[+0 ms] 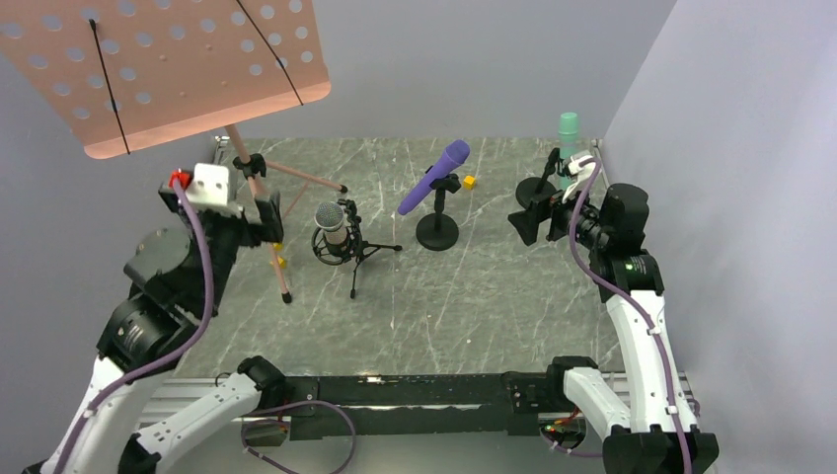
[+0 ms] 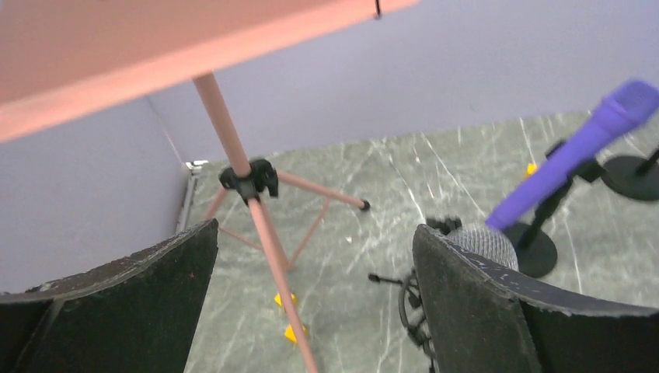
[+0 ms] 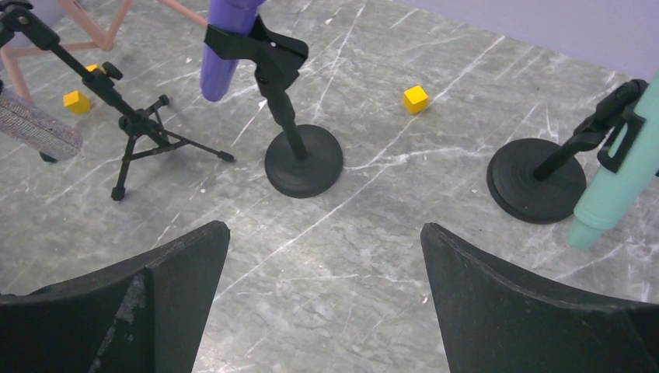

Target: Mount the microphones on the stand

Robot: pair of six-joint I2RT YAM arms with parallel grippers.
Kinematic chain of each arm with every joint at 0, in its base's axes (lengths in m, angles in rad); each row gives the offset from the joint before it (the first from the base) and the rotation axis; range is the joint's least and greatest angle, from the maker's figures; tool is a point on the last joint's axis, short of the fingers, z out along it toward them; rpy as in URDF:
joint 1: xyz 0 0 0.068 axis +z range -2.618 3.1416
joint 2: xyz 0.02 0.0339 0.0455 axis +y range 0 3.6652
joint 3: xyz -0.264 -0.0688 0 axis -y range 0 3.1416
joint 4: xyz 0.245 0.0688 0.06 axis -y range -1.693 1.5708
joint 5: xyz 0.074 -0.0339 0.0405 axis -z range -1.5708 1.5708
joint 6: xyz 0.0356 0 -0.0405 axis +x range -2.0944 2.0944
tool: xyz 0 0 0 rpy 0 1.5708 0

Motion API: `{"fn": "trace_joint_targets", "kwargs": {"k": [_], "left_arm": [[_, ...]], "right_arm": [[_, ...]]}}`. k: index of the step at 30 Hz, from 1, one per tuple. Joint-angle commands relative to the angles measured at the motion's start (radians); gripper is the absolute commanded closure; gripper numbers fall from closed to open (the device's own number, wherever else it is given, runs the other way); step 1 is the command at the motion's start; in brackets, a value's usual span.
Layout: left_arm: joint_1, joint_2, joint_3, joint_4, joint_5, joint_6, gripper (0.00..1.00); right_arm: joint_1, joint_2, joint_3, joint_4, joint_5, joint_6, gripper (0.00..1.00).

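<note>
The purple microphone (image 1: pixel 434 176) sits tilted in the clip of a round-base stand (image 1: pixel 437 233); it also shows in the right wrist view (image 3: pixel 225 47). The teal-green microphone (image 1: pixel 568 133) is clipped to a second round-base stand (image 1: pixel 536 190) at the back right. The glittery grey microphone with the silver mesh head (image 1: pixel 331 219) sits in a small tripod stand (image 1: pixel 360 255). My left gripper (image 1: pixel 268 219) is open and empty, left of the grey microphone by the pink pole. My right gripper (image 1: pixel 525 222) is open and empty, in front of the teal microphone's stand.
A pink music stand (image 1: pixel 168 69) with tripod legs (image 2: pixel 256 225) fills the back left; its pole runs between my left fingers in the left wrist view. Small yellow cubes lie on the marble table (image 3: pixel 416 99) (image 2: pixel 284 299). Grey walls close the back and right.
</note>
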Motion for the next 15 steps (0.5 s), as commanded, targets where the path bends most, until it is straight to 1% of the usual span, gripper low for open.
{"fn": "trace_joint_targets", "kwargs": {"k": [1,3,5,6,7,9,11,15], "left_arm": [[0.209,0.109,0.072,0.024,0.229,0.001,0.01],[0.360,0.110,0.049,0.054,0.389,-0.047,0.01],[0.520,0.130,0.033,0.055,0.562,-0.136,0.01],[0.589,0.137,0.021,0.051,0.633,-0.172,0.01],[0.635,0.139,0.005,0.043,0.699,-0.201,0.01],[0.665,0.113,-0.050,0.051,0.718,-0.225,0.01],[0.680,0.073,-0.149,0.064,0.707,-0.240,0.01],[0.770,-0.029,-0.327,0.076,0.789,-0.267,0.01]], "right_arm": [[-0.017,0.006,0.046,0.010,0.008,0.033,0.00],[-0.019,0.006,0.056,0.000,0.043,0.049,0.00],[-0.019,0.006,0.063,-0.006,0.050,0.029,0.00],[-0.020,0.005,0.065,-0.003,0.058,0.026,0.00],[-0.020,-0.001,0.063,0.003,0.066,0.025,0.00],[-0.021,-0.012,0.058,0.018,0.075,0.025,0.00],[-0.021,-0.025,0.051,0.036,0.094,0.039,0.00],[-0.022,-0.014,0.069,0.031,0.162,0.067,0.00]]}}
